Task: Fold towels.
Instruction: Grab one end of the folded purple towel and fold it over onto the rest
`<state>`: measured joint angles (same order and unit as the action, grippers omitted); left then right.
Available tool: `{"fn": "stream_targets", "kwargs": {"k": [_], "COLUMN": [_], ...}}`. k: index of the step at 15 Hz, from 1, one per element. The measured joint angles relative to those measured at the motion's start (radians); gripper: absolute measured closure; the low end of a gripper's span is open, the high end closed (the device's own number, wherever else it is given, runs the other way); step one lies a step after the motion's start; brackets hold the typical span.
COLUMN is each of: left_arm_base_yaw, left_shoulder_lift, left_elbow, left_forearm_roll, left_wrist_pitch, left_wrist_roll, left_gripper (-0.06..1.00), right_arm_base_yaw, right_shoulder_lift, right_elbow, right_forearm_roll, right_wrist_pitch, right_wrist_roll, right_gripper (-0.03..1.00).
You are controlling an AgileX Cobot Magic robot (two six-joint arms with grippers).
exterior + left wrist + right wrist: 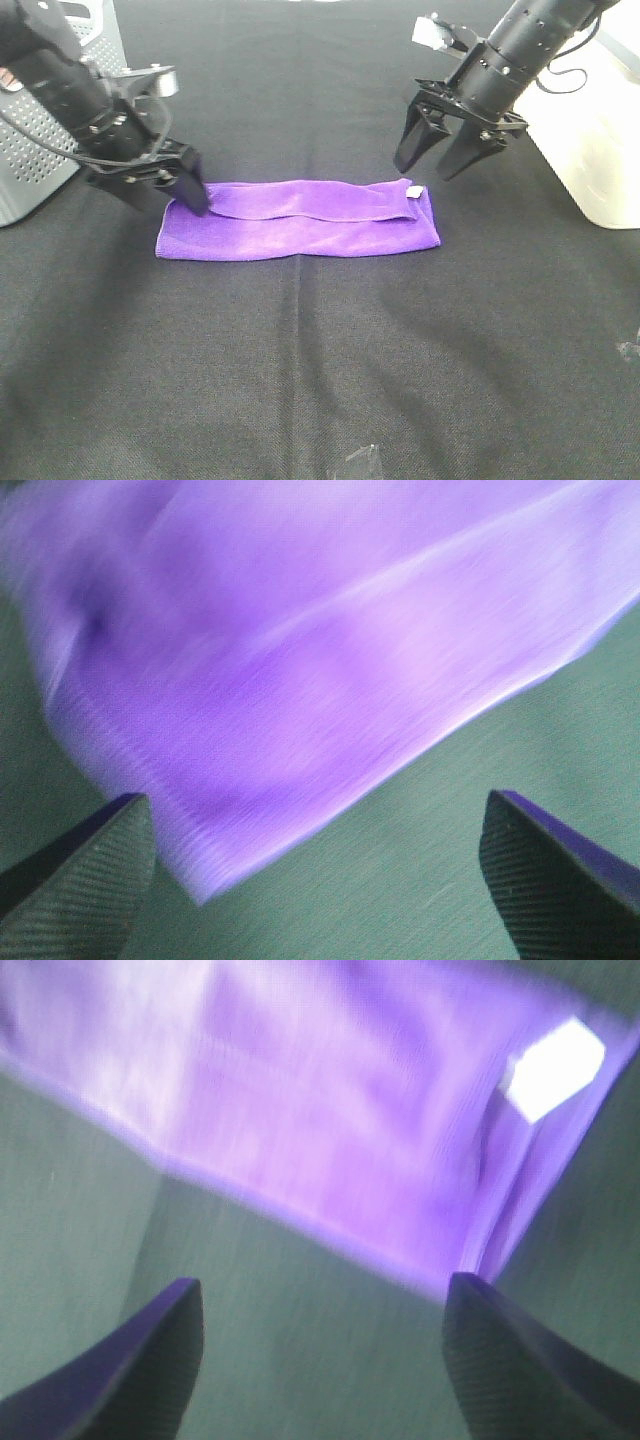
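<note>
The purple towel (300, 220) lies on the black table as a long strip folded lengthwise, with its white tag (412, 191) at the right end. My left gripper (175, 195) stands open at the strip's left end, its tips still above the cloth's far corner. In the left wrist view the towel (300, 660) lies just beyond the spread fingers (90, 880), with nothing between them. My right gripper (424, 168) hangs open a little above and behind the right end. The right wrist view shows the towel (330, 1110) and tag (555, 1068) ahead of the empty, open gripper (320, 1360).
A grey perforated bin (40, 130) stands at the back left behind the left arm. A cream container (590, 130) stands at the back right. Small clear plastic scraps lie near the front edge (360, 465) and at the right edge (630, 350).
</note>
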<state>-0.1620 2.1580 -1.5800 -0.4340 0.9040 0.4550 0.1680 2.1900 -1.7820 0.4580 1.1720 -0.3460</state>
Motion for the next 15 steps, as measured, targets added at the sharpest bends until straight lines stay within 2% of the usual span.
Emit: {"fn": "stream_targets", "kwargs": {"k": [2,5,6,10,15], "left_arm_base_yaw": [0.057,0.134,0.137,0.140,0.142], "left_shoulder_lift": [0.004,0.052,0.089,0.156,0.160], "left_elbow": [0.000,-0.002,-0.003,-0.035,-0.037], "left_forearm_roll": [-0.007,-0.125,-0.184,-0.254,-0.271], "left_wrist_pitch": [0.005,0.017,0.019,0.030,0.028], "left_wrist_roll": [-0.006,0.102,0.146,0.162,0.123], "left_gripper": [0.13,0.07,0.06,0.06,0.06], "right_arm_base_yaw": [0.000,0.000,0.000,0.000,0.000], "right_shoulder_lift": [0.000,0.000,0.000,0.000,0.000], "right_elbow": [0.000,0.000,0.000,0.000,0.000], "right_forearm_roll": [-0.021,-0.064,-0.066,-0.068,-0.069], "right_wrist_pitch": [0.033,0.042,0.042,0.042,0.042], "right_wrist_roll": [0.056,0.103,0.105,0.107,0.107], "right_gripper": [0.31,0.25,0.25,0.24,0.24]}}
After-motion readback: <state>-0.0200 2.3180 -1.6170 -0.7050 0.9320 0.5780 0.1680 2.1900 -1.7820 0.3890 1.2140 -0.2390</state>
